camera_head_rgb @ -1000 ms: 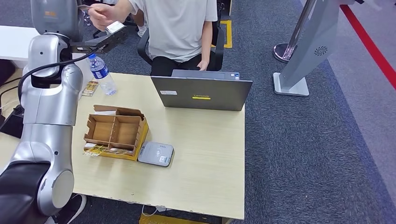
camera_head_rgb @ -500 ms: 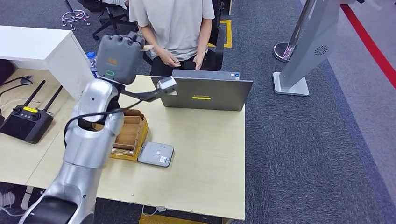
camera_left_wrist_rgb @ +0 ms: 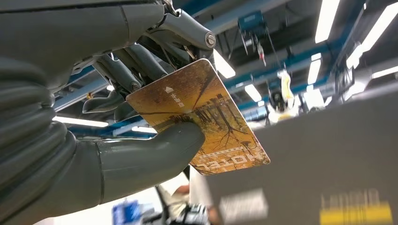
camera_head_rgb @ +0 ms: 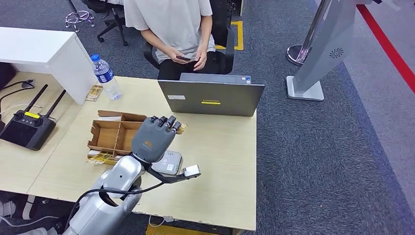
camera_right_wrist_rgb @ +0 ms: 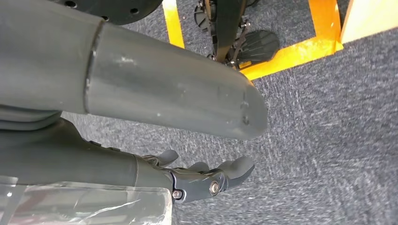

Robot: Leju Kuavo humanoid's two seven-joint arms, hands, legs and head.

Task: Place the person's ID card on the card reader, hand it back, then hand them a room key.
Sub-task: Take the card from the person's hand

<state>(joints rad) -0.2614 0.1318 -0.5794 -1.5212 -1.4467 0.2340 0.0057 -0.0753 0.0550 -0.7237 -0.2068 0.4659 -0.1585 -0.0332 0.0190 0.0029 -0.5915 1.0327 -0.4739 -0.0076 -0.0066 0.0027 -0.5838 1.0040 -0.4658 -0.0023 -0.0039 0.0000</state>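
My left hand point(camera_head_rgb: 152, 136) hovers over the table point(camera_head_rgb: 220, 166), pinching a golden-brown card point(camera_left_wrist_rgb: 206, 117) printed with trees and the word HOTEL between thumb and fingers. The card's edge point(camera_head_rgb: 181, 128) pokes out past the fingertips in the head view. The grey card reader point(camera_head_rgb: 171, 165) lies on the table directly under the hand, partly hidden by it. The person point(camera_head_rgb: 171, 24) sits behind the laptop with both hands in the lap on a small dark object point(camera_head_rgb: 185, 58). My right hand point(camera_right_wrist_rgb: 206, 180) hangs above the carpet, fingers loosely apart and holding nothing.
A cardboard divider box point(camera_head_rgb: 115, 137) stands left of the reader, with golden cards point(camera_head_rgb: 100, 157) lying at its front. An open laptop point(camera_head_rgb: 210, 98) sits at the table's far edge. A water bottle point(camera_head_rgb: 106, 77) and a black remote controller point(camera_head_rgb: 27, 128) are to the left.
My left arm swung down from beside the person to above the card reader, keeping the card. The person lowered the raised hand to the lap.
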